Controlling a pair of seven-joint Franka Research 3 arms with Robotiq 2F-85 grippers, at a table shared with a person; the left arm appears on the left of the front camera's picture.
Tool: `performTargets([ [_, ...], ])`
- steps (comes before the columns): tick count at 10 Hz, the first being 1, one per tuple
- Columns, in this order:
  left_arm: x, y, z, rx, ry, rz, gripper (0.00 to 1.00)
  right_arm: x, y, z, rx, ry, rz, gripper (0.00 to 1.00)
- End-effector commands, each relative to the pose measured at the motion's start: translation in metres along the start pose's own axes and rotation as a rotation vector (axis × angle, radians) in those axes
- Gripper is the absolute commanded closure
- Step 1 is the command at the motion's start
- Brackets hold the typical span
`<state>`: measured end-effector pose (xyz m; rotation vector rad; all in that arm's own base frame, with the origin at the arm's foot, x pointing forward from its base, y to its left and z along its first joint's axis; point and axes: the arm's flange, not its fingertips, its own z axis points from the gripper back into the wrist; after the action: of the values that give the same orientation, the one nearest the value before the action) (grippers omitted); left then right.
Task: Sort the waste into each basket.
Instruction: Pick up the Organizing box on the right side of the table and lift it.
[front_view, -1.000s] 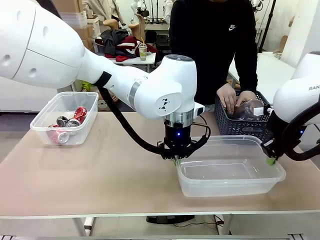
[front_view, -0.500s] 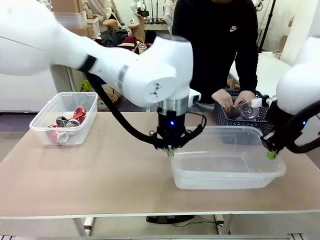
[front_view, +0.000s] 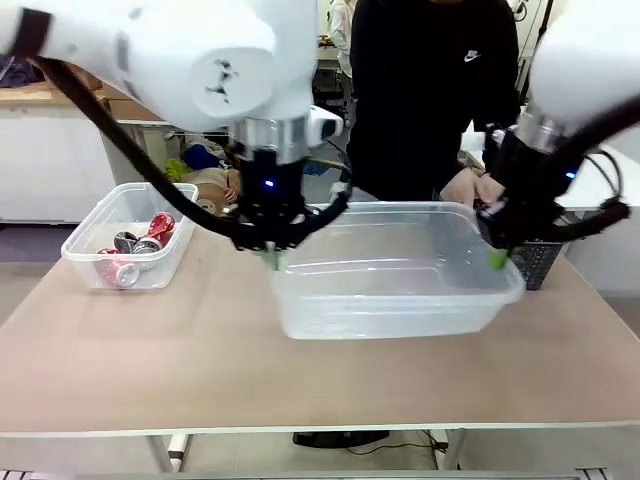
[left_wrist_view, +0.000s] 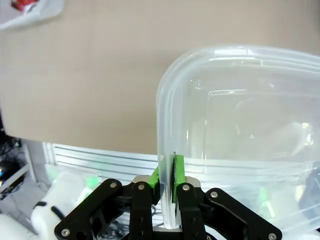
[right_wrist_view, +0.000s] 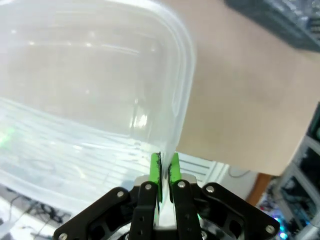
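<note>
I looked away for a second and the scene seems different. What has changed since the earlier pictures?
Both arms have lifted the large clear tub off the table and carried it toward the robot's left. The left gripper and right gripper are still shut on its end rims. The small tub with its cans stayed put at the left.

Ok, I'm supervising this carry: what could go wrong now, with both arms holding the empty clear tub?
1. The left pincer and right pincer each pinch only the thin rim of the clear tub; it might slip out or flex.
2. If the arms fall out of step, the tub could twist free.
3. The right pincer is close to the person's hand and the dark basket; a bump seems possible.
</note>
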<state>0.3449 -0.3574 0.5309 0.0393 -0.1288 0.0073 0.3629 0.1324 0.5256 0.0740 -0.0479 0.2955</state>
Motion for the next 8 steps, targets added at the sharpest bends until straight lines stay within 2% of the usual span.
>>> performTargets([
  [1,0.001,-0.020,-0.013,-0.013,0.004,-0.015,1.00,0.027,0.007,0.012,0.067,0.071,-0.066,0.98],
  [2,0.001,-0.020,-0.013,-0.013,0.004,-0.015,1.00,0.031,0.021,0.009,0.048,0.079,-0.103,0.98],
  [3,0.001,-0.020,-0.013,-0.013,0.004,-0.015,1.00,0.015,0.007,0.003,0.026,0.023,-0.033,0.98],
  [6,0.001,-0.020,-0.013,-0.013,0.004,-0.015,1.00,0.015,0.007,0.003,0.026,0.023,-0.033,0.98],
  [7,0.001,-0.020,-0.013,-0.013,0.004,-0.015,1.00,0.019,-0.002,0.001,0.013,0.056,-0.074,0.92],
  [8,0.001,-0.011,-0.017,0.009,0.021,-0.009,0.94,0.022,0.000,-0.005,0.002,0.083,-0.120,0.92],
])
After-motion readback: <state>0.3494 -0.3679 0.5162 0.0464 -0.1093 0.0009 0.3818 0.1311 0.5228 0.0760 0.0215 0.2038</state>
